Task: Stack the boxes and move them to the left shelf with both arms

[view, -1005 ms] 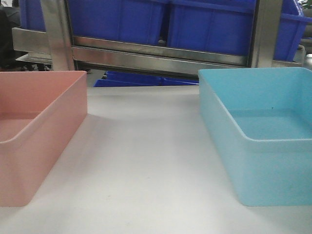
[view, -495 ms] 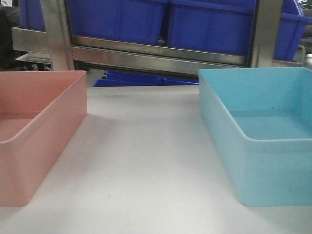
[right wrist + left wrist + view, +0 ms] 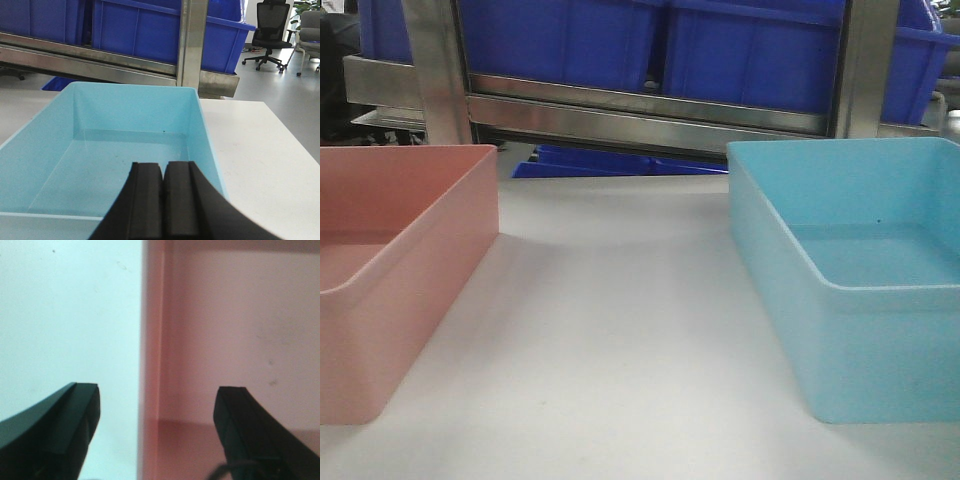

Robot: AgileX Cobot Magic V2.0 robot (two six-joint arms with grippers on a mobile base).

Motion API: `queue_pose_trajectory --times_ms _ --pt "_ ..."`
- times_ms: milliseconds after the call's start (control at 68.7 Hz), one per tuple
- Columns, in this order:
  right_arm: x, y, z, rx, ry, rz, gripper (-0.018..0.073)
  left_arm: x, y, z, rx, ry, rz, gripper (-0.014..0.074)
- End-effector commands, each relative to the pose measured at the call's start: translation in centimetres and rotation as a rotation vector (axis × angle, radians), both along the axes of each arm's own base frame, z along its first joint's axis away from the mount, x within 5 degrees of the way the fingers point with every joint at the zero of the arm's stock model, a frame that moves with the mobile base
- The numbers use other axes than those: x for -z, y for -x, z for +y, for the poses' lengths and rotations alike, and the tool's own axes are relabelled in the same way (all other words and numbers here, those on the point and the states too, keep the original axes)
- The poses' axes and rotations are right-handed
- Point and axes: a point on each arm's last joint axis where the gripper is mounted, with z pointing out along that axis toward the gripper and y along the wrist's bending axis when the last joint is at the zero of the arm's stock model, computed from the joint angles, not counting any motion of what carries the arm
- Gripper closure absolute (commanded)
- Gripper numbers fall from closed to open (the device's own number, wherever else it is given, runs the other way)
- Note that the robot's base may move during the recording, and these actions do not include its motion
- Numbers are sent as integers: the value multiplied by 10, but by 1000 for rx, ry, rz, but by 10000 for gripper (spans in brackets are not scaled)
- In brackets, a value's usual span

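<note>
My left gripper [image 3: 158, 391], fingers spread, straddles one wall of the salmon pink matte plastic tub [image 3: 230, 325] on the white table [image 3: 620, 330]. My right gripper [image 3: 162, 168], fingers pressed together, hovers over the sky blue tub [image 3: 120, 145] at its near end; the tub's length runs straight ahead.

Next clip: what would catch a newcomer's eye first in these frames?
Two pastel tubs sit apart on the white table: the salmon pink box at left, the light blue box at right. Behind them, dark blue bins fill a steel rack. The left gripper is open, straddling the pink box's wall; the right gripper is shut above the blue box's near end.
</note>
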Motion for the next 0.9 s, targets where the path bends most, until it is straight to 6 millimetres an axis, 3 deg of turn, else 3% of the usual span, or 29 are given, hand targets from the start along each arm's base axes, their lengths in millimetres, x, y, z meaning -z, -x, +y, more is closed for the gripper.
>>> queue_pose_trajectory --times_ms 0,248,335,408,539,714,889 --pt "-14 3 0 -2 7 -113 508 -15 -11 2 6 1 -48 211" --pt "-14 3 0 -2 7 -113 508 25 -34 8 7 14 43 223" --pt "-14 3 0 -2 7 -113 508 33 -35 9 8 18 70 298" --pt "-14 3 0 -2 7 -113 508 38 -35 9 9 21 93 413" --pt "-14 3 0 -2 7 -113 508 38 -34 7 -1 41 111 621" --pt "-14 3 0 -2 7 -113 508 30 -32 5 -49 73 95 599" --pt "-14 3 0 -2 7 -113 508 8 -23 -12 -71 152 83 599"
